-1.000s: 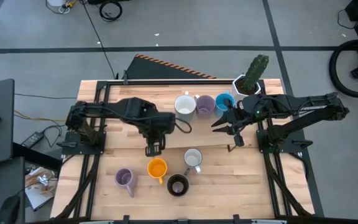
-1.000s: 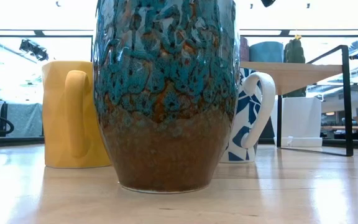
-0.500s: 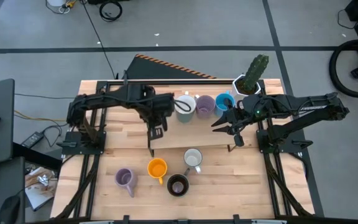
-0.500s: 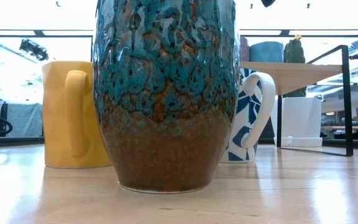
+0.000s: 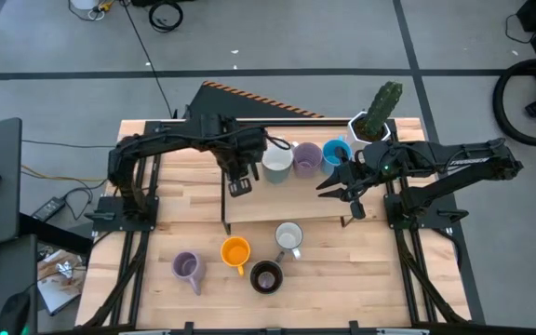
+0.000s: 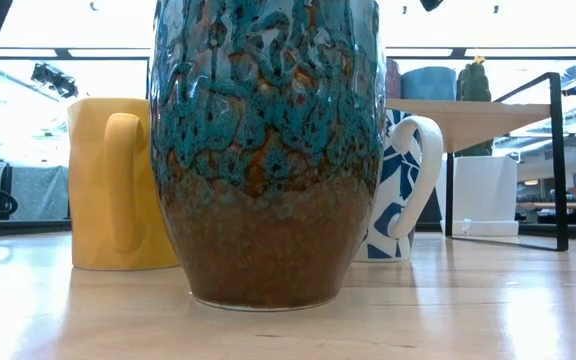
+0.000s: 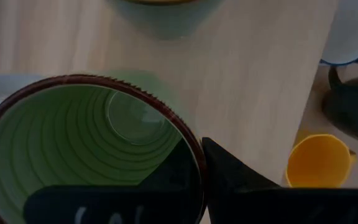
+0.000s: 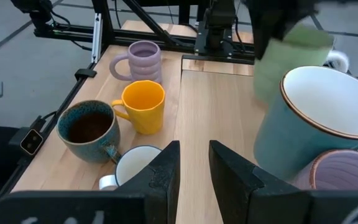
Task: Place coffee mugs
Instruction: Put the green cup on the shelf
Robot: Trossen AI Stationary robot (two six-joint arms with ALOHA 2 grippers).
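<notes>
Three mugs (image 5: 306, 158) stand on the shelf (image 5: 277, 207); left gripper (image 5: 242, 174) (clamped on the green mug (image 7: 89, 149)) brings a fourth, four left (image 5: 235, 261)

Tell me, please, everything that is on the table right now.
Shelf mugs: 3, white mug, lavender mug, blue mug, in a row on the raised shelf.
Table mugs: 4, second lavender mug, orange mug, grey-white mug, dark brown mug, near edge.
Green mug: 1, held above the shelf.
Cactus pot: 1, white, far right.
Left gripper: shut on green mug's rim.
Right gripper: open, empty, near blue mug.
</notes>
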